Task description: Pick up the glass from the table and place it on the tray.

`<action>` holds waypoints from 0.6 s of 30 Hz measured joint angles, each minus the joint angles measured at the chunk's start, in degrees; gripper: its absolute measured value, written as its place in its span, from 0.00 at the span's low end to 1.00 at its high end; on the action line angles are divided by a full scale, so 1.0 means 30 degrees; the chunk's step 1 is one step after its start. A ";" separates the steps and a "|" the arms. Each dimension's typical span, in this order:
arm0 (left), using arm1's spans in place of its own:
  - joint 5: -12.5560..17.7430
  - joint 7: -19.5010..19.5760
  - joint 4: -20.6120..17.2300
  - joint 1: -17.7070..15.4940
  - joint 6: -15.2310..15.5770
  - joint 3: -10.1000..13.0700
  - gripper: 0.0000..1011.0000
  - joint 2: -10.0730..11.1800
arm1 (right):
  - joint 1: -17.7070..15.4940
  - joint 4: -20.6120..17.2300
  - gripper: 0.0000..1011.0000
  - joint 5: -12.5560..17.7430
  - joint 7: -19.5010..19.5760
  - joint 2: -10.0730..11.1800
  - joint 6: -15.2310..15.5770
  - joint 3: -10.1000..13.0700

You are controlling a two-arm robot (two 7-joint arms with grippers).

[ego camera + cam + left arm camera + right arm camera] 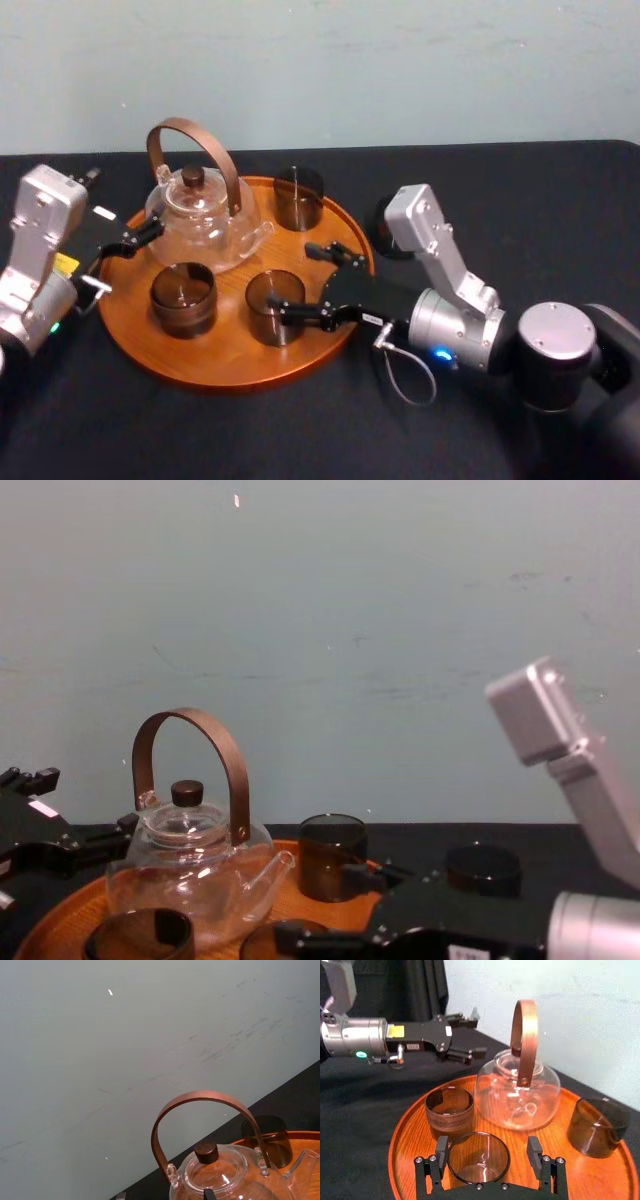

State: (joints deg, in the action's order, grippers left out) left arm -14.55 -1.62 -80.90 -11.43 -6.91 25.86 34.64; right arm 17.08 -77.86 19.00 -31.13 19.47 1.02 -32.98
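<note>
- Pale green wall (320, 70) at the back. The matte black worktop (500, 190) carries the round wooden tray (220, 362) at centre-left of the head view.
- The glass (268, 296) stands upright on the tray's near part, lower centre of the frame, just beside a second dark glass (183, 297). A third glass (298, 197) sits near the far rim, to the right of the teapot (205, 222).
- Right gripper (487, 1146): released. In the right wrist view you see one finger on either side of the glass, with a gap on each side.
- Judgement: the placement is done except for the withdrawal. The spread fingers let the glass stand free without being dragged.
- Right arm pose: it reaches in low from the lower right of the head view, with the wrist crossing the tray's rim and a silver link raised behind it at centre-right.
- Left gripper (469, 1036): fingers apart and holding nothing, at the tray's left edge close to the teapot. Judged idle.
- Risk: back out straight, since a sideways move could tip the glass or knock its neighbour.
</note>
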 joint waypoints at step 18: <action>0.0000 0.0000 -0.0001 0.0000 0.0000 0.0000 0.99 0.0000 | -0.2602 -0.3462 0.99 0.0981 0.0446 0.2165 -0.0296 0.1705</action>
State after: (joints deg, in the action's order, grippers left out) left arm -14.55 -1.62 -80.90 -11.43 -6.91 25.86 34.65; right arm 9.27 -88.24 21.94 -29.79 25.97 0.13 -27.86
